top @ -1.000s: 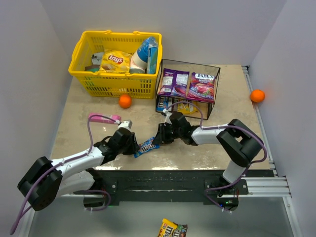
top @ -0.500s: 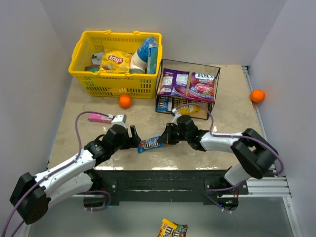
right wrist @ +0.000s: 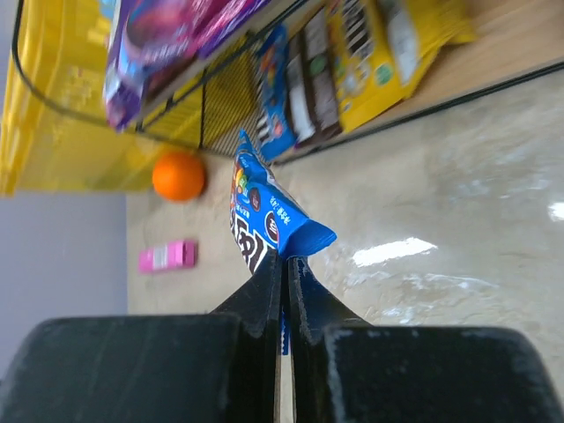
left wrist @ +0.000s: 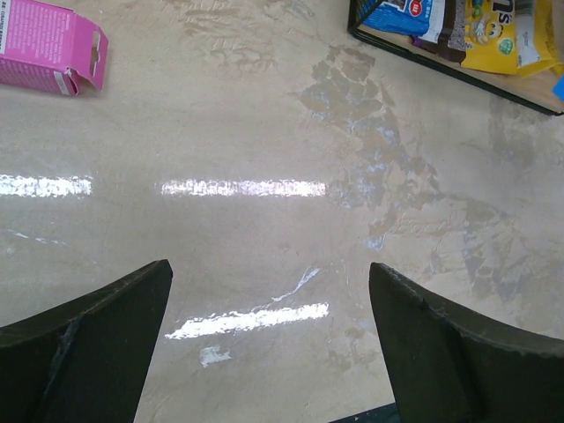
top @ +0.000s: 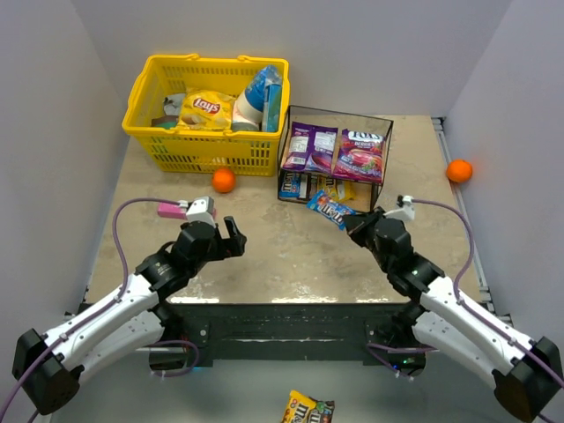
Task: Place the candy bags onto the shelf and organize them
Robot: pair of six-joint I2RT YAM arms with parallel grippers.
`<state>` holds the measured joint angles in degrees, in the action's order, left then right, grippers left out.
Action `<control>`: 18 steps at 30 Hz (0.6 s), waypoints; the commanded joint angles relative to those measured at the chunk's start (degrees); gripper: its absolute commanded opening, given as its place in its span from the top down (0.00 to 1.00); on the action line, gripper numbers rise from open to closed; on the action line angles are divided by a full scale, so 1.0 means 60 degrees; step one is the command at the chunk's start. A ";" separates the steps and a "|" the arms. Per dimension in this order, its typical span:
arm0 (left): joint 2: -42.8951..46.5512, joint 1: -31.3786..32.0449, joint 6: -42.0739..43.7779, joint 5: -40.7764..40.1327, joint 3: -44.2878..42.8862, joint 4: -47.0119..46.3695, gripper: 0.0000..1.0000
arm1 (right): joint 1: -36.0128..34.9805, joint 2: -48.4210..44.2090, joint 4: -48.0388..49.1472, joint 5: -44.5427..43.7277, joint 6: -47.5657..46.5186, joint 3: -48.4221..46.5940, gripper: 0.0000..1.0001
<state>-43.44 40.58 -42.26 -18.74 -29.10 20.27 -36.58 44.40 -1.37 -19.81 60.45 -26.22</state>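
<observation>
The shelf point(top: 384, 150) stands at the back centre, black-framed with wooden boards. Two purple candy bags point(top: 309, 145) point(top: 359, 153) lie on its top board. Blue point(left wrist: 401, 15), brown point(left wrist: 458, 25) and yellow point(left wrist: 507, 40) packets lie on the lower board. My right gripper point(top: 354, 223) is shut on the tail of a blue candy packet point(top: 327, 208) point(right wrist: 258, 210), held just in front of the shelf's lower board. In the right wrist view the gripper point(right wrist: 284, 261) pinches the packet's crimped edge. My left gripper point(top: 233, 236) point(left wrist: 269, 269) stands open over bare table, nothing between its fingers.
A yellow basket point(top: 141, 128) with a Lays bag point(top: 205, 108) and other packs stands at the back left. An orange ball point(top: 224, 180) lies in front of it, another point(top: 458, 170) at the right wall. A pink pack point(top: 173, 210) lies by the left arm. One packet point(top: 307, 408) lies on the floor.
The left gripper let go of the blue packet, opened wide and drew back to the left. The right gripper closed on the packet and carried it right, up to the shelf front.
</observation>
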 commanded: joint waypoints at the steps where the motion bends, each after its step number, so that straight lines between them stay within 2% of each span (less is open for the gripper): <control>1: -0.0069 0.0005 0.0114 -0.0216 -0.0232 -0.0053 0.01 | 0.0090 -0.0881 -0.1718 -0.2716 0.1408 0.0107 1.00; 7: -0.0172 0.0005 0.0115 -0.0143 -0.0247 -0.0097 0.00 | 0.0091 -0.0853 -0.2336 -0.3874 0.2975 -0.0040 1.00; 14: -0.0289 0.0005 0.0100 -0.0055 -0.0247 -0.0156 0.01 | 0.0120 -0.0004 -0.0947 -0.4722 0.4924 0.0151 1.00; 18: -0.0275 0.0005 0.0100 0.0003 -0.0247 -0.0185 0.00 | 0.0105 0.0714 -0.0915 -0.5369 0.6225 -0.0112 1.00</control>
<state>-45.17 40.58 -42.26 -18.61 -29.10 20.67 -36.21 45.89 -10.26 -43.07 86.70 -25.61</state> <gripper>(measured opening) 0.994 0.023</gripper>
